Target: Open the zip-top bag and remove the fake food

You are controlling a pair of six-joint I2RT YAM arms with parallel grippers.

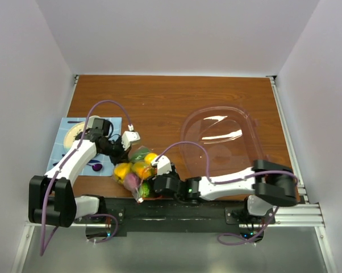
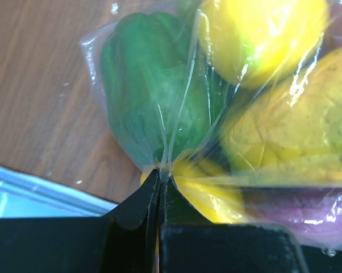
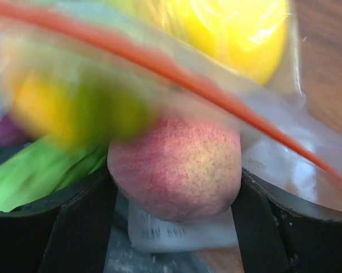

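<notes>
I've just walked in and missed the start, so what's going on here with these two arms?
Both arms are working on a bag of fake food at the table's near edge. The left gripper is pinched shut on a fold of the bag's film beside a green pepper. The right gripper's jaws stand wide at either side of a peach in the bag; whether they grip it is unclear. No food looks to be out yet.
</notes>
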